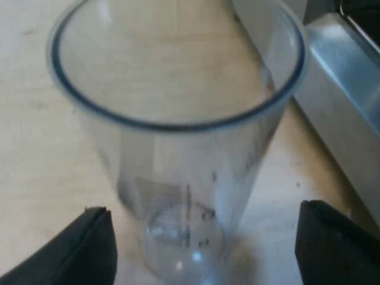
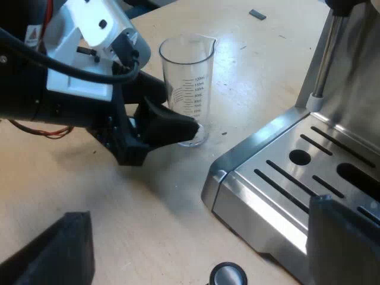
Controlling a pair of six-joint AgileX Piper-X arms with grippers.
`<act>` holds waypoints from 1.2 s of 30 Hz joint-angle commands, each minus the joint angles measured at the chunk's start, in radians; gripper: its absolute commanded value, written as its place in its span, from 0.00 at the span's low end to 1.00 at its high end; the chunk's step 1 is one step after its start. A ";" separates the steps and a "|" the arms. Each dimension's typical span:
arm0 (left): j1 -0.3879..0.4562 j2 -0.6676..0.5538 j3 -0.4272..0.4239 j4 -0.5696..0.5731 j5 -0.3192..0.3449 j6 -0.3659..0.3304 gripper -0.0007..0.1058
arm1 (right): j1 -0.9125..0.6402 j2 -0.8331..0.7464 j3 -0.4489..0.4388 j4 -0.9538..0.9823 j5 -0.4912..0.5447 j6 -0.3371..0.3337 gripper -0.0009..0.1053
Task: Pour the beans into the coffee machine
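The clear measuring glass [image 1: 178, 148] stands upright on the wooden table, and I see no beans inside it. My left gripper [image 1: 203, 219] is open, with one black finger on each side of the glass's base and gaps between them and the glass. From the right wrist view, the measuring glass [image 2: 189, 77] stands a short way from the espresso machine's drip tray [image 2: 309, 178], with the left gripper [image 2: 169, 116] down at its foot. My right gripper [image 2: 202, 234] is open above the table by the machine's corner, holding nothing.
The machine's steel base [image 1: 350, 101] runs close beside the glass. A steam wand [image 2: 325, 56] hangs over the tray's far end. A small round black and metal object [image 2: 228, 275] lies near the machine's corner. A small dark scrap [image 2: 257, 14] lies far off on the table.
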 commanded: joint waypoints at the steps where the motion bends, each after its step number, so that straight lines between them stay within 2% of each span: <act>1: 0.001 -0.048 -0.005 0.069 -0.012 -0.012 0.62 | -0.001 -0.002 -0.008 -0.012 0.023 -0.002 0.75; 2: 0.001 -0.091 -0.005 0.142 -0.011 -0.012 0.62 | -0.001 -0.002 -0.008 -0.012 0.023 -0.002 0.75; 8: 0.001 -0.227 -0.005 0.376 -0.011 -0.012 0.62 | -0.001 -0.002 -0.008 -0.008 0.019 -0.002 0.75; 13: 0.001 -0.362 -0.005 0.492 -0.011 -0.015 0.62 | -0.001 -0.026 -0.008 0.012 0.001 0.002 0.75; 16: 0.001 -0.493 -0.017 0.592 -0.011 -0.015 0.62 | -0.001 -0.051 -0.008 0.022 -0.010 0.034 0.75; 17: 0.001 -0.511 -0.021 0.607 -0.009 -0.015 0.62 | -0.001 -0.077 -0.008 0.043 -0.009 0.069 0.75; 20: 0.001 -0.662 -0.052 0.733 -0.009 -0.015 0.62 | -0.001 -0.120 -0.008 0.100 -0.009 0.085 0.75; 24: 0.001 -0.792 -0.093 0.844 0.002 -0.015 0.62 | -0.001 -0.169 -0.008 0.174 -0.009 0.099 0.75; 26: 0.001 -0.851 -0.114 0.890 0.028 -0.015 0.62 | -0.001 -0.214 -0.008 0.237 -0.009 0.151 0.75; 36: 0.001 -0.995 -0.238 1.129 0.036 -0.015 0.62 | -0.001 -0.368 -0.027 0.455 0.000 0.198 0.75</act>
